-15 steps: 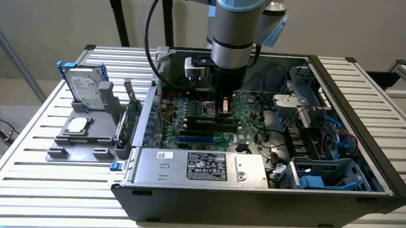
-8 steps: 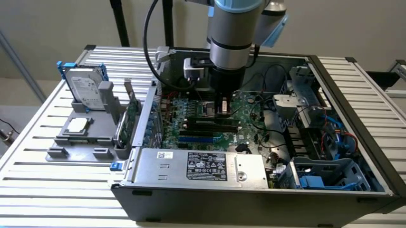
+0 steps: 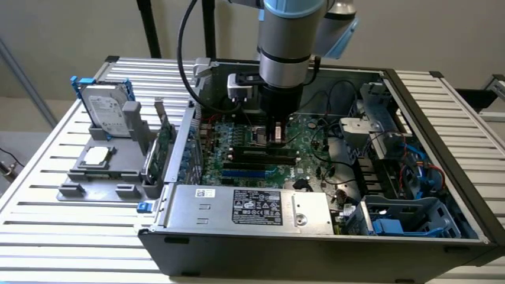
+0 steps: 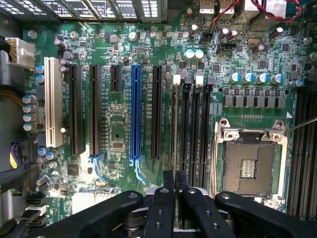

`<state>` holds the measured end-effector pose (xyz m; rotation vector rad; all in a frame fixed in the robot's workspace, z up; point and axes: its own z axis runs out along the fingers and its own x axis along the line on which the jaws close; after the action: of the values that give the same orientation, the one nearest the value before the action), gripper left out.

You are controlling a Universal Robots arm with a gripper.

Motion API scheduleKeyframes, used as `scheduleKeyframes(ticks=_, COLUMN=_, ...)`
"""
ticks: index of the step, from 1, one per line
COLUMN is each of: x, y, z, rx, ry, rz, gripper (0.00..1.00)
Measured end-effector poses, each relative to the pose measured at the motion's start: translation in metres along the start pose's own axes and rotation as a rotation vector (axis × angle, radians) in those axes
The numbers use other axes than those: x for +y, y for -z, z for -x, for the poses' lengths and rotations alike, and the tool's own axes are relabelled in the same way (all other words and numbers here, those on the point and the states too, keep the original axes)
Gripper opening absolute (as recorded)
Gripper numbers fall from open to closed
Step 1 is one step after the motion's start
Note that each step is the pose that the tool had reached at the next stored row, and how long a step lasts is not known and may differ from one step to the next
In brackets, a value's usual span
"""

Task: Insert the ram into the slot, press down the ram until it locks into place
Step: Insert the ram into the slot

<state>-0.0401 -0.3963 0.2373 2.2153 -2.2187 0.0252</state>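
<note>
My gripper point(image 3: 276, 135) reaches down into the open computer case point(image 3: 442, 195), just over the motherboard point(image 3: 236, 133). In the wrist view its two black fingers point(image 4: 168, 181) stand close together, shut on the ram point(image 4: 174, 124). The ram shows edge-on as a thin dark strip. It runs along the outermost of the black memory sockets point(image 4: 195, 129), on the side toward the blue slot point(image 4: 135, 111). I cannot tell how deep it sits in that socket. White latches point(image 4: 177, 78) mark the sockets' far ends.
The bare CPU socket point(image 4: 250, 166) lies beside the memory sockets. A power supply point(image 3: 245, 204) fills the case's near side, with drive cages and cables point(image 3: 394, 171) on the exterior view's right. Outside the case, a grey fixture point(image 3: 99, 171) holds a hard drive point(image 3: 106, 112) and a green expansion card point(image 3: 162, 148).
</note>
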Motion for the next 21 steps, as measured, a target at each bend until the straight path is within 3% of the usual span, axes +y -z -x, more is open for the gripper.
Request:
scheduleKeyframes(ticks=4, x=0.0005, y=-0.0008, z=0.0021, rx=0.0029, ry=0.001, rz=-0.0034, gripper=0.13)
scheduleKeyframes(ticks=9, x=0.0021, y=-0.0019, z=0.0028, rx=0.0122, ry=0.004, rz=-0.01, gripper=0.13)
scheduleKeyframes(ticks=21, x=0.0028, y=-0.0044, z=0.003, rx=0.0168, ry=0.007, rz=-0.0109, gripper=0.13)
